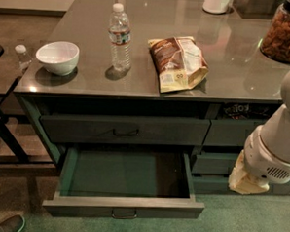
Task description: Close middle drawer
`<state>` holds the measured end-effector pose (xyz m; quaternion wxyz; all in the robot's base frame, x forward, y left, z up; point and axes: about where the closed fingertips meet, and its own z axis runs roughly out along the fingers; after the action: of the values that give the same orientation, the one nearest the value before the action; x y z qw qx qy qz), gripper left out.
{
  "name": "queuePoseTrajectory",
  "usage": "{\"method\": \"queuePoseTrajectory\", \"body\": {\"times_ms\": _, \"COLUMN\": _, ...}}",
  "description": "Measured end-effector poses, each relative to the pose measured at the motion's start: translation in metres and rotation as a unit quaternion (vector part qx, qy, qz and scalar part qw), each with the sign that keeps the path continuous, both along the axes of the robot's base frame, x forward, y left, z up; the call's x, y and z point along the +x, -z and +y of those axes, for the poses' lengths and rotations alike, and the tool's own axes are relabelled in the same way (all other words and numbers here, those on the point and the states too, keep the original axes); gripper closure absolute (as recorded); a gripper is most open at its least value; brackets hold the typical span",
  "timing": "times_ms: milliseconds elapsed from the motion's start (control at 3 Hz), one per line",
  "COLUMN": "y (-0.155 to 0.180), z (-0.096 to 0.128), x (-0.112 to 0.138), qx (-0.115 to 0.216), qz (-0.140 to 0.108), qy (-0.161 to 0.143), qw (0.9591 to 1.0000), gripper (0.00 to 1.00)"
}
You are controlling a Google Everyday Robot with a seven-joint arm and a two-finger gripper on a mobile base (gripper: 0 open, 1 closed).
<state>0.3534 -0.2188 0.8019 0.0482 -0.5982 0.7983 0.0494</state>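
Note:
The middle drawer (123, 206) is pulled far out at the bottom of the cabinet. Its green floor and inner walls show and it is empty. A small dark handle (124, 214) sits at the centre of its low front. My white arm (275, 144) comes down at the right. My gripper (246, 179), pale yellowish, hangs low in front of the narrower right-hand drawers. It is to the right of the open drawer's front corner and apart from it.
A wide closed drawer with a taller front (125, 129) lies above the open one. On the counter (235, 69) stand a white bowl (57, 57), a water bottle (120, 36), a snack bag (179, 62) and a jar (286, 32). A dark chair frame (0, 130) stands at the left.

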Motion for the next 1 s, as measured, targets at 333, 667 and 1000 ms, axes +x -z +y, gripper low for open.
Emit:
{"method": "queuePoseTrajectory", "body": {"times_ms": 333, "y": 0.0, "z": 0.0, "x": 0.0, "qx": 0.0, "qz": 0.0, "qy": 0.0, "qw": 1.0, "gripper": 1.0}}
{"method": "queuePoseTrajectory", "body": {"times_ms": 667, "y": 0.043, "z": 0.005, "x": -0.014, "qx": 0.009, "qz": 0.03, "qy": 0.009, "qw": 0.9995, "gripper": 1.0}}
{"method": "queuePoseTrajectory", "body": {"times_ms": 1000, "y": 0.141, "z": 0.012, "x": -0.04, "qx": 0.018, "qz": 0.098, "qy": 0.026, "qw": 0.9947, "gripper": 1.0}}
